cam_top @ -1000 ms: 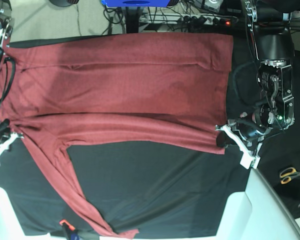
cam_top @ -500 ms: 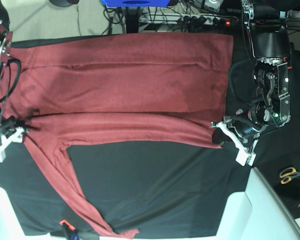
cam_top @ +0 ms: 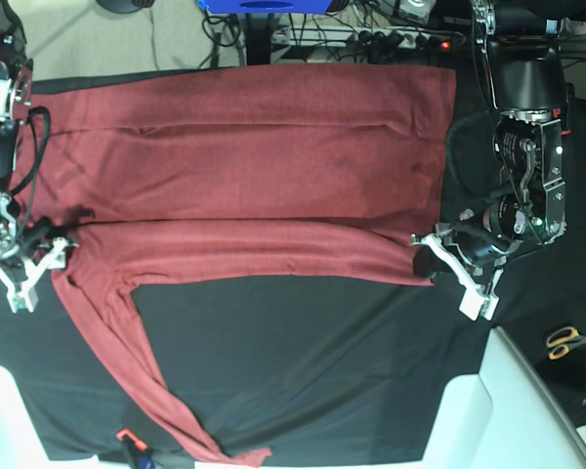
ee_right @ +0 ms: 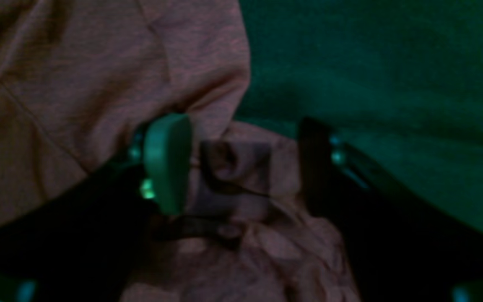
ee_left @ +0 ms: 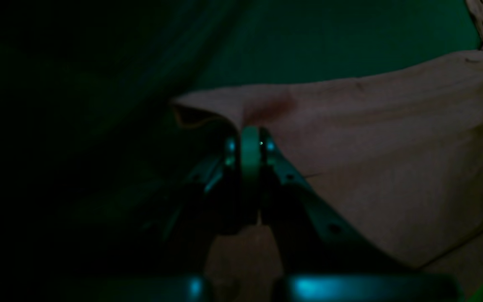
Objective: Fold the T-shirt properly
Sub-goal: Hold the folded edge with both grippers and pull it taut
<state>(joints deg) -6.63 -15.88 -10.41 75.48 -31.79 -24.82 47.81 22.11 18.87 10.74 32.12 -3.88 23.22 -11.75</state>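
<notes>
The T-shirt [cam_top: 244, 166], thin, limp and light, spans the frame's upper half on the black tablecloth [cam_top: 303, 362]. The left gripper [cam_top: 428, 262] clenches its hem corner; the right gripper [cam_top: 41, 256] straddles bunched fabric, jaws apart. Edges and corners look like the best holds.

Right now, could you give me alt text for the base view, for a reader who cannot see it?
A brick-red T-shirt lies spread across a black tablecloth, one long sleeve trailing toward the near edge. The left gripper is shut on the shirt's right-hand edge, while the right gripper sits open over bunched fabric at the opposite edge. Orange-handled scissors lie at far right.
</notes>
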